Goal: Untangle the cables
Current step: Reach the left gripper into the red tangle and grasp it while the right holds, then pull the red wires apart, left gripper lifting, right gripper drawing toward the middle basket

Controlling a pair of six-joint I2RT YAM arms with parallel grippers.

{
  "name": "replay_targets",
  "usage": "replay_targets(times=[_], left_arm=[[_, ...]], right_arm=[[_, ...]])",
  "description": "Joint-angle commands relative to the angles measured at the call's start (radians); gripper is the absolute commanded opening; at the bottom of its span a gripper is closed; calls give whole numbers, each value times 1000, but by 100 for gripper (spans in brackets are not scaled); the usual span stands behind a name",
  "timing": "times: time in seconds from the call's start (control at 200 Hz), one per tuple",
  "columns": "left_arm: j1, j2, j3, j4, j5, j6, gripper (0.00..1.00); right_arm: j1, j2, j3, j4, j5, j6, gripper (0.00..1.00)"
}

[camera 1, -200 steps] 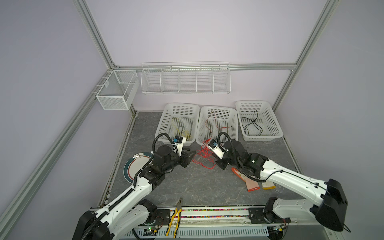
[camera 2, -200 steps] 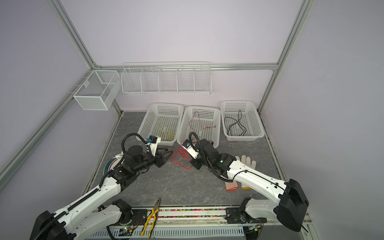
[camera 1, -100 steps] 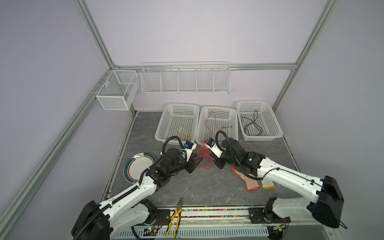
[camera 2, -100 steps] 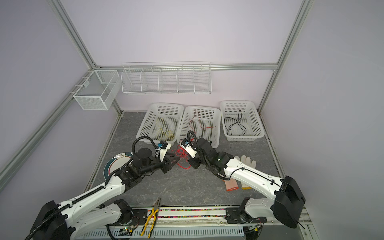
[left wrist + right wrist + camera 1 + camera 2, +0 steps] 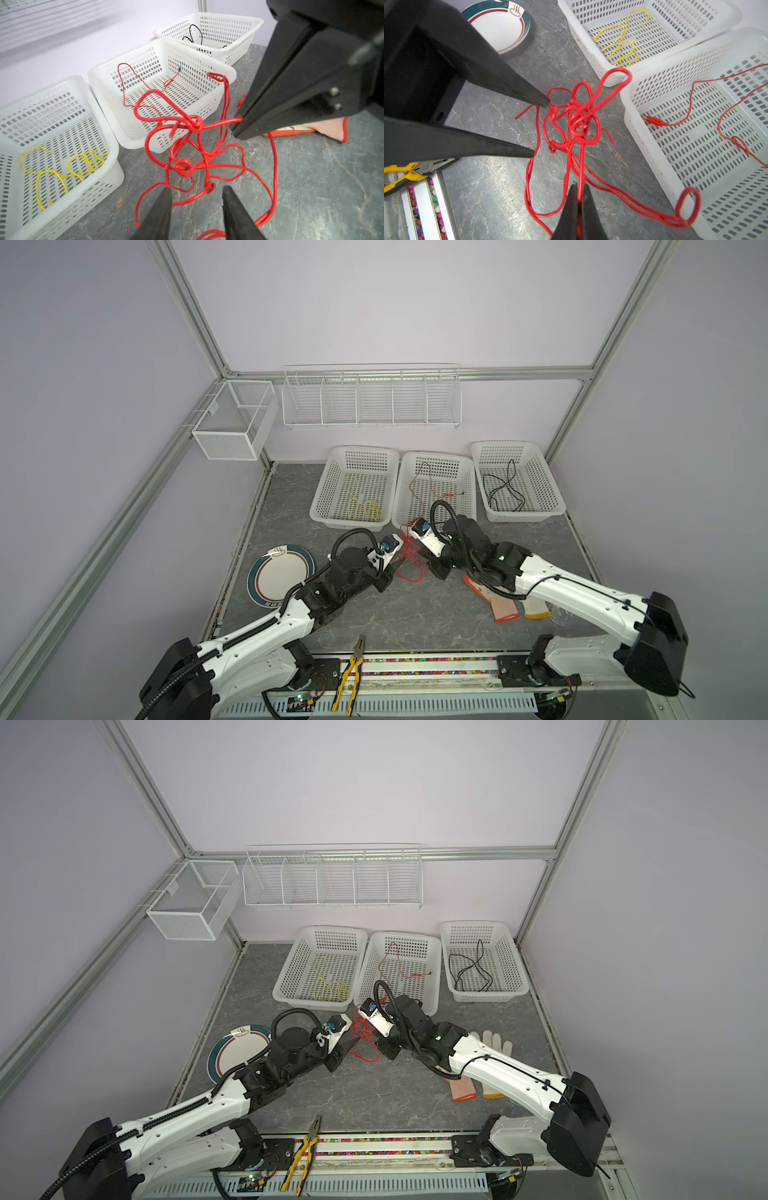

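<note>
Now the red cable (image 5: 411,560) lies as a knotted bundle on the grey table (image 5: 415,614), just in front of the spot where the left basket (image 5: 327,487) and the middle basket (image 5: 404,489) meet, and squarely between the two arms. The right pincer (image 5: 579,186) is closed tight on one strand of it. In the right wrist view the red line runs straight into the pinched tips, and in the left wrist view the same strand is drawn taut from the central knot to that black tip. The knot itself looks raised off the table, with loose loops hanging from it and trailing over the surface. The left pincer (image 5: 196,189) faces the bundle from the opposite side with its jaws partly apart and nothing clamped between them. Its fingertips (image 5: 164,199) sit at the near edge of the tangle, with a low loop and a short cable end in the gap just ahead of them, and one tip appears to brush the outer strands. Behind, a yellow cable (image 5: 365,508) is curled in the left basket, a thin red lead (image 5: 656,121) with a clip end lies in the middle basket, and a black cable (image 5: 509,485) rests in the right basket (image 5: 548,489). A plate (image 5: 280,576) sits beside the left arm, gloves (image 5: 492,1044) lie partly under the right arm, and yellow-handled pliers (image 5: 353,670) lie at the front edge
</note>
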State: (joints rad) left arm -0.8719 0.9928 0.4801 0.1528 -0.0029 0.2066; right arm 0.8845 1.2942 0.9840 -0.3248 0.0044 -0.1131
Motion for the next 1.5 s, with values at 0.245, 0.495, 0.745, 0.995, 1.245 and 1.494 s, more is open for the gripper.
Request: replay_targets(times=[0.245,0.495,0.745,0.995,1.245,1.494], left_arm=[[-29,7,-20,58,-60,208,39],[-45,52,-28,80,-63,293,35],[-55,65,-32,74,-76,311,32],[-67,83,-73,179,-157,327,21],[-75,72,-102,229,-206,365,6],[-84,40,-110,235,-162,346,0]], right_arm=[[4,-26,29,-13,-54,-31,7],[2,-31,35,-22,-84,-35,7],[1,-38,38,-33,-92,-43,7],[1,-57,36,-32,-126,-40,7],[-2,-75,28,-27,-132,-37,7],[-30,-29,19,12,53,34,7]])
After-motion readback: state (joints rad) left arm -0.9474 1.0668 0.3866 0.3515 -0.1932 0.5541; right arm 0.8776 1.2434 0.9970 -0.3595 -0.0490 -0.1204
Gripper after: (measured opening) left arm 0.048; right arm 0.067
